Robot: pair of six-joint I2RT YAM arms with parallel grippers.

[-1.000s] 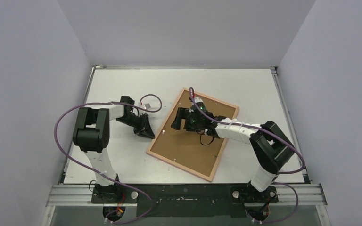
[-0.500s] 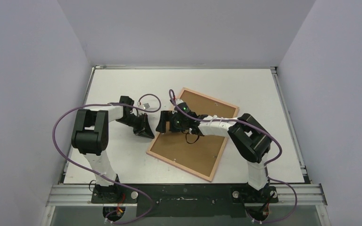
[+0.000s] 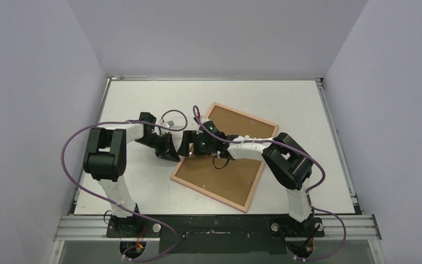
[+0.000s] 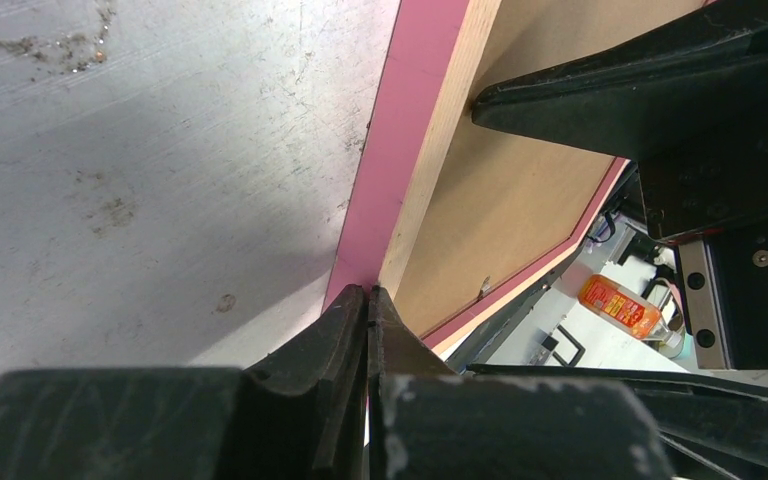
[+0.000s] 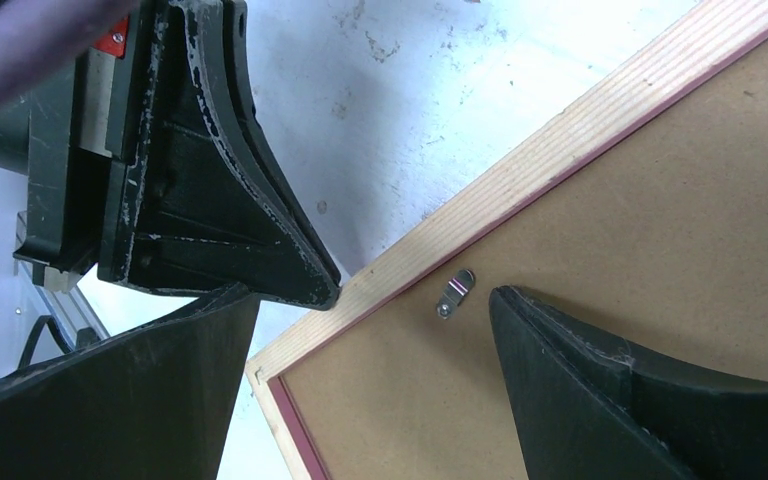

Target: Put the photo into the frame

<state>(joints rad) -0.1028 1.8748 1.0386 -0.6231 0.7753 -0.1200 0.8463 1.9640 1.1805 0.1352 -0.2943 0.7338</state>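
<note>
Top external view first: the white table (image 3: 143,99) takes up the whole floor. Right of centre on it, turned at a slant, lies the frame (image 3: 209,193), back side up, with its pale rail showing all the way round. Inside that rail sits the brown backing board (image 3: 225,179), covering the whole opening.

Both arms reach in to the same spot, the frame's left rail close to its near-left corner. The left gripper (image 3: 175,156) comes in from the left over bare table, its tip right at the outer edge of the rail. The right gripper (image 3: 187,147) comes across the board from the right, and the two black heads are just beside each other.

Over to the left wrist: those fingers are pressed flat together with only a thin seam between them and nothing seen caught in there. Their tips touch the frame's pink side face where it meets the paler wood. Whether the rail is lifted off the table there, I cannot tell.

Right wrist now: that pincer is spread wide and holds nothing. One finger is over the board, the other out past the rail above the table, so it straddles the rail. Between them, on the board just beside the rail, is a small metal clip (image 5: 455,293).
</note>
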